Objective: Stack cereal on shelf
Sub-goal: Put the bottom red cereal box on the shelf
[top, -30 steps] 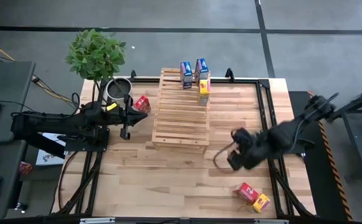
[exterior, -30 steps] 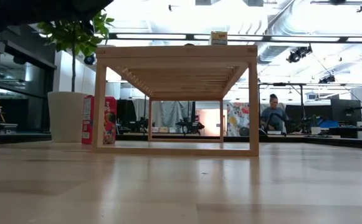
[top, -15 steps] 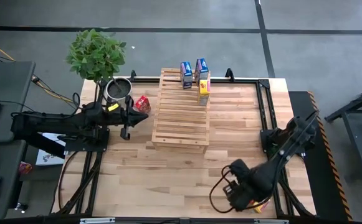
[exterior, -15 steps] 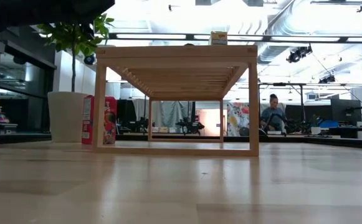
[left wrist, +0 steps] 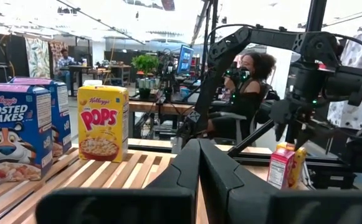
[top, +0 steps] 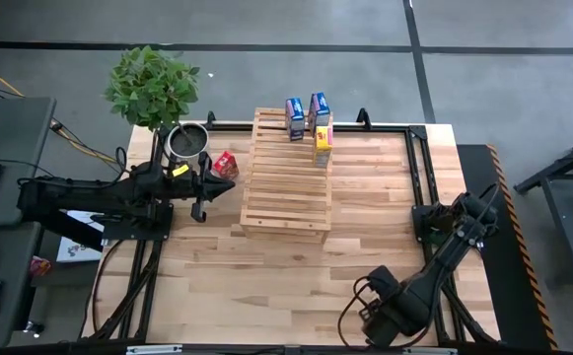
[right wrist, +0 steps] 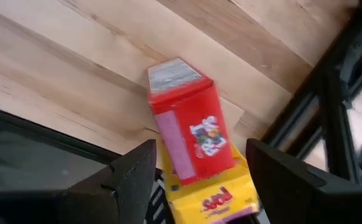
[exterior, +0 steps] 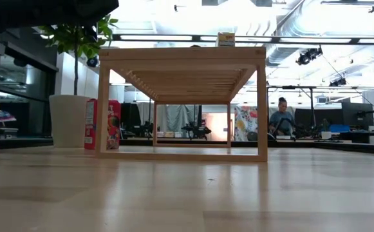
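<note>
Left arm: parked at the left edge of the surface [top: 266,271], reaching toward the shelf. Left tool [top: 199,197]: fingers [left wrist: 221,180] pressed together, holding nothing; it waits just beside the shelf's left flank.

Red cereal box, left [top: 225,165]: on the surface beside the shelf's left side, between the shelf and a metal pot [top: 186,143]; not yet placed. The low view shows it upright [exterior: 111,124] by the shelf leg.

Shelf [top: 286,182]: pale slatted rack, centre-rear of the surface.

Blue cereal boxes [top: 294,116]: two, upright, side by side at the shelf's far end; the left wrist view shows one printed front [left wrist: 9,130].

Yellow cereal box, on shelf [top: 322,138]: upright, just in front of the right-hand blue box; seen also in the left wrist view [left wrist: 102,122].

Right tool [right wrist: 196,186]: at the near right corner of the surface, fingers spread wide, empty, straddling the two boxes below without clasping them.

Red cereal box, right [right wrist: 190,140]: standing on the surface directly under the right tool, touching the yellow box.

Yellow cereal box, right [right wrist: 218,199]: standing against the red one, partly hidden by it.

Step in hand, by judgement: approach to pick up one of the two near-right boxes; three of six appear stacked.

Next move calls for: lowering until the fingers flank a single box, most likely the red one, then closing squarely on its sides. Risk: the touching pair may be caught together or pushed toward the surface edge.
</note>
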Controlling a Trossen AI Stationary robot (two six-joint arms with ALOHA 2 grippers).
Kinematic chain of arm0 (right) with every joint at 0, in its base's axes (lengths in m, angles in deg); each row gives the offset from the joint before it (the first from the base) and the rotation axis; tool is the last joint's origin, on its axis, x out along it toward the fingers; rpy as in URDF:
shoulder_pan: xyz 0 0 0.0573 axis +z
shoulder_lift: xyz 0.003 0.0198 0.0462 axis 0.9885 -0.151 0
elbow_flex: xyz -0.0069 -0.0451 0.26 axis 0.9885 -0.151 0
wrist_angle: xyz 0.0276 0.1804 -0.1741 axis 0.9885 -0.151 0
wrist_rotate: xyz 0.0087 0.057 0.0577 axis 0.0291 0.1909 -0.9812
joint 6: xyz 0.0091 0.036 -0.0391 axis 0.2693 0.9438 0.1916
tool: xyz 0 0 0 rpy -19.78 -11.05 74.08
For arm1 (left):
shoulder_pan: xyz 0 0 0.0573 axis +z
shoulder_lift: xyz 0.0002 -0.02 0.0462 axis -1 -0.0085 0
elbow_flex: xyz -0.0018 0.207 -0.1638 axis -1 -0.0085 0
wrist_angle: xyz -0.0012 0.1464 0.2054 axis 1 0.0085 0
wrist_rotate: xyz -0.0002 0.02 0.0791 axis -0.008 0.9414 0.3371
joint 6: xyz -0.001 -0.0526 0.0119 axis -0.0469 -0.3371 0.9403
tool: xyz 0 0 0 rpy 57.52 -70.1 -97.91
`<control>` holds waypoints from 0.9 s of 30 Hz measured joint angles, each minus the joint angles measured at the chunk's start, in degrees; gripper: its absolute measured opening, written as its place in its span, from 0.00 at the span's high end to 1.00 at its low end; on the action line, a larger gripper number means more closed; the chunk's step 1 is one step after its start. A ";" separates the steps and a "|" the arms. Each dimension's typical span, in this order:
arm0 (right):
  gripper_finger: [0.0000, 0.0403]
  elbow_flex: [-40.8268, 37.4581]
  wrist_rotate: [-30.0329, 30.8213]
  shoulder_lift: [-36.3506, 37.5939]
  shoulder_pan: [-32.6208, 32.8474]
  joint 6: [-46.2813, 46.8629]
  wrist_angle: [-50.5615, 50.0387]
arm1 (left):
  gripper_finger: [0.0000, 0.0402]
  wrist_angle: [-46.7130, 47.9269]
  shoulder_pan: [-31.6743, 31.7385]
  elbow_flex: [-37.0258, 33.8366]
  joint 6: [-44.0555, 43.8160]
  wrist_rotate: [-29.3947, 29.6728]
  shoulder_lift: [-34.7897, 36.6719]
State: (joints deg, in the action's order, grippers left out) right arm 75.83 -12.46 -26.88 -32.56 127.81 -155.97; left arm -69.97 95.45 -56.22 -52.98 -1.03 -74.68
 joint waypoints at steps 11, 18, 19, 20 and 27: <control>0.40 -0.02 0.75 -2.14 0.44 -4.31 -0.65 | 1.00 0.22 0.00 0.00 -0.47 0.00 0.00; 0.40 -0.04 2.39 -2.99 0.76 -6.35 -0.55 | 1.00 0.26 0.00 0.00 -0.47 0.00 -0.01; 0.40 -0.04 2.27 -3.01 0.76 -6.43 -0.83 | 1.00 0.26 0.00 0.00 -0.47 0.00 0.00; 0.40 -0.04 2.03 -3.02 0.80 -6.39 -1.02 | 1.00 0.26 0.00 0.00 -0.47 0.00 0.00; 0.40 -0.04 1.79 -4.59 0.91 -6.97 -0.64 | 1.00 0.35 0.00 0.00 -0.49 0.00 0.00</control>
State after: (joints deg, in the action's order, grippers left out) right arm 75.79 -10.67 -31.48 -31.65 120.84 -156.61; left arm -69.62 95.45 -56.22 -53.47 -1.03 -74.69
